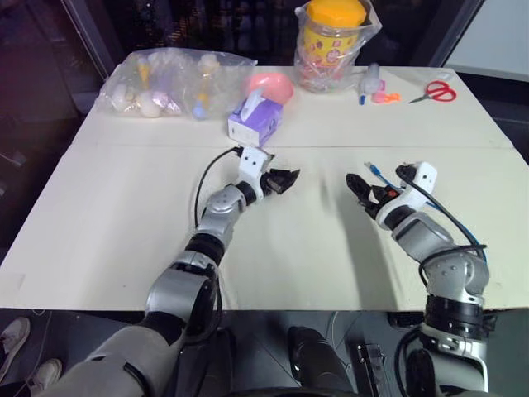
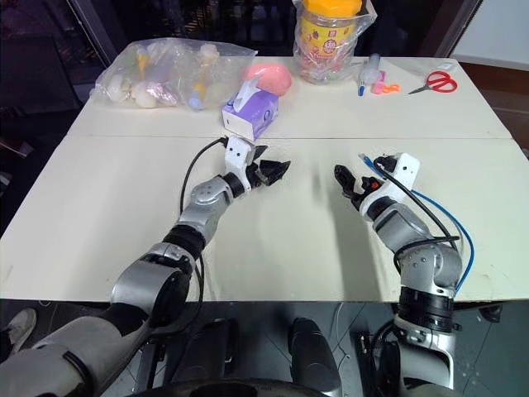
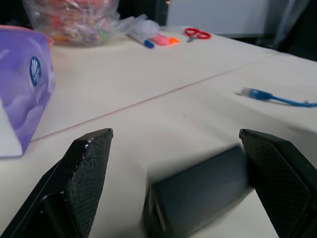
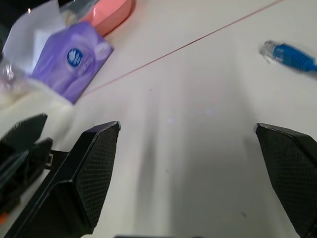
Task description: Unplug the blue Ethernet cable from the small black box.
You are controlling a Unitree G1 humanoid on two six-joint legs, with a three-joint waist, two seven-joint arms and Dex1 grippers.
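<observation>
The small black box point(image 3: 198, 191) sits low between the fingers of my left gripper point(image 3: 176, 136), close to one finger and apart from the other. The jaws stand wide open around it. In the head views this gripper point(image 1: 285, 179) is near the table's middle. The blue Ethernet cable point(image 1: 374, 171) is out of the box, and its clear plug end point(image 4: 285, 53) lies bare on the table in front of my right gripper point(image 1: 378, 182). That gripper is open with nothing between its fingers. From there the cord trails back beside my right arm point(image 2: 464, 240).
A purple tissue box point(image 1: 254, 120) stands just beyond the left gripper, with a pink object point(image 1: 271, 85) behind it. Along the table's back are a clear bag of items point(image 1: 169, 83), a yellow-lidded jar point(image 1: 332, 41), markers point(image 1: 372, 87) and red scissors point(image 1: 434, 91).
</observation>
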